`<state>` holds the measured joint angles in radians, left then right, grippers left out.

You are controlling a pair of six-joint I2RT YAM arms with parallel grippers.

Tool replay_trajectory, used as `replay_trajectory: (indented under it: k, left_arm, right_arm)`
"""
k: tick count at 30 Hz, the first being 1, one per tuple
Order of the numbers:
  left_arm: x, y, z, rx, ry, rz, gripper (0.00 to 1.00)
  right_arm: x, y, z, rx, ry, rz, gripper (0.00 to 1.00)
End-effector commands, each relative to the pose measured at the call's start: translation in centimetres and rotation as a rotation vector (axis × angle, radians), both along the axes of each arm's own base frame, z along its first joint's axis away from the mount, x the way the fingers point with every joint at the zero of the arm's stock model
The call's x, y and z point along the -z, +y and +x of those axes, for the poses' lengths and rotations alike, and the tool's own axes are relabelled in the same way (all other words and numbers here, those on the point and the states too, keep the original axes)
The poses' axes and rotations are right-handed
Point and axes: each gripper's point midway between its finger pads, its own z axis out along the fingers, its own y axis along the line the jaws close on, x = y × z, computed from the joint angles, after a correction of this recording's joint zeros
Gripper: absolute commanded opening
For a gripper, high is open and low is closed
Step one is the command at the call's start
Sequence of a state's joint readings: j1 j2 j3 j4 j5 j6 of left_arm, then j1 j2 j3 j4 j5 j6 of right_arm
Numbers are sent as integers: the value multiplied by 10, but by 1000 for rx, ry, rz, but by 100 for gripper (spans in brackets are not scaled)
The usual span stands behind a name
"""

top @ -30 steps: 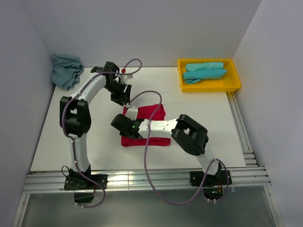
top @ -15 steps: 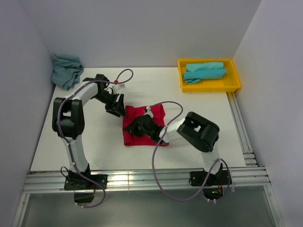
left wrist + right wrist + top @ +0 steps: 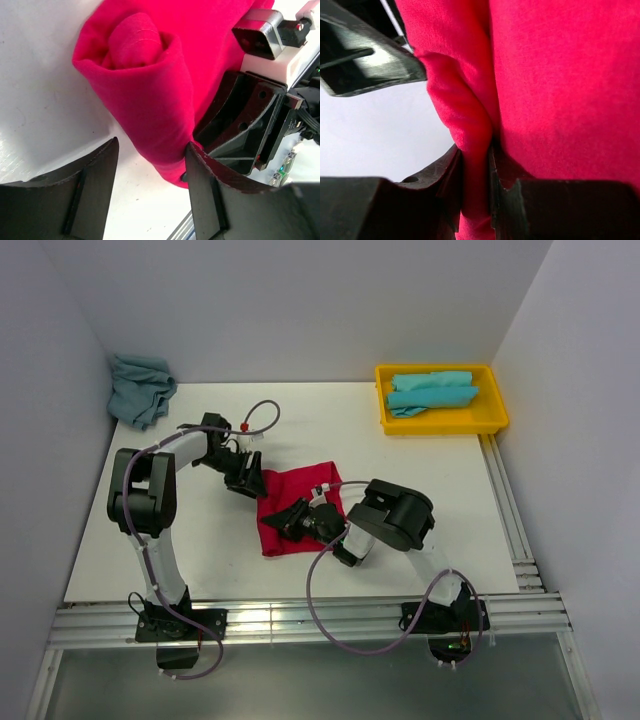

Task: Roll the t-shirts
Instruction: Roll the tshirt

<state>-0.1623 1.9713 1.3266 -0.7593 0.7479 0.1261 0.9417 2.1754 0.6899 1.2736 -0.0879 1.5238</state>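
The red t-shirt (image 3: 305,502) lies mid-table with its left edge curled into a loose roll (image 3: 142,75). My left gripper (image 3: 246,476) is at that rolled edge. Its jaws stand open and nothing is pinched; one finger (image 3: 212,197) touches the roll and the other (image 3: 92,195) is off it, over bare table. My right gripper (image 3: 292,519) is low at the shirt's near-left part, shut on a fold of red cloth (image 3: 476,165). Folded turquoise t-shirts (image 3: 432,390) lie in the yellow tray (image 3: 494,420). A crumpled turquoise one (image 3: 140,388) sits at the back left corner.
The tray stands at the back right by the wall. Purple cables loop over both arms and the shirt. A metal rail (image 3: 300,620) runs along the near edge, with the arm bases on it. White walls close in the left, back and right.
My left gripper has come down and forward to the shirt's left edge. The right gripper has turned in place at the shirt's near-left part, and the cloth has bunched and skewed.
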Motion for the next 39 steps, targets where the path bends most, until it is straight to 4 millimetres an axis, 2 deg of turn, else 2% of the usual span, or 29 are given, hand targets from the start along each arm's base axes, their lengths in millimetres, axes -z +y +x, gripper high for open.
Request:
replay_trajectory:
  k: [1,3,7,9,10,11,12,15,17,18,19,21,26,27,29,32,35,36,38,39]
  left_arm:
    - [-11,-5,13,-23,-70,-40,59]
    - [-11,-4,16,-37,-75,-38,58]
    - [-9,-4,24,-72,-64,-4,50]
    - [-6,-6,27,-76,-69,36,44]
    - [3,-1,28,-90,-65,102,37]
    - [6,-1,29,-87,-71,130,33]
    - [11,-1,29,-80,-87,186,26]
    - [17,-5,24,-57,-103,235,20]
    - [20,-5,22,-53,-104,261,18]
    - [20,-6,22,-48,-110,268,17]
    - [20,-6,22,-47,-111,277,17]
    - [19,-4,23,-47,-124,307,16]
    - [18,-1,26,-47,-141,361,16]
    - [17,-1,27,-47,-143,372,16]
    - [16,-1,28,-45,-147,378,16]
    - [15,0,29,-44,-146,385,16]
    - [13,0,30,-44,-149,387,16]
    - [12,-1,30,-42,-149,387,16]
    - [13,0,30,-41,-142,391,16]
    - [13,0,31,-42,-144,392,16]
  right_arm:
    - [-34,8,-8,-36,-16,192,13]
    - [-38,11,-10,-47,-19,211,13]
    - [-43,13,-11,-53,-23,215,15]
    - [-38,10,-10,-43,-15,182,18]
    - [-34,10,-10,-39,-7,150,21]
    - [-31,8,-11,-37,-2,123,29]
    - [-26,4,-10,-22,0,62,33]
    - [-17,-4,-8,12,1,-74,43]
    - [-6,-17,-8,53,8,-255,49]
    - [9,-26,-10,61,47,-383,50]
    - [0,-32,-4,94,13,-442,52]
    - [3,-42,-9,99,36,-611,54]
    - [-15,-68,-4,180,-8,-912,57]
    - [-25,-69,-9,178,-20,-968,57]
    - [-31,-74,-5,215,-56,-1044,57]
    - [-42,-70,-7,215,-84,-1137,56]
    - [-52,-55,-4,199,-151,-1182,54]
    - [-63,-45,0,204,-175,-1169,53]
    - [-61,-33,-1,168,-214,-1200,52]
    - [-71,-24,0,164,-230,-1194,52]
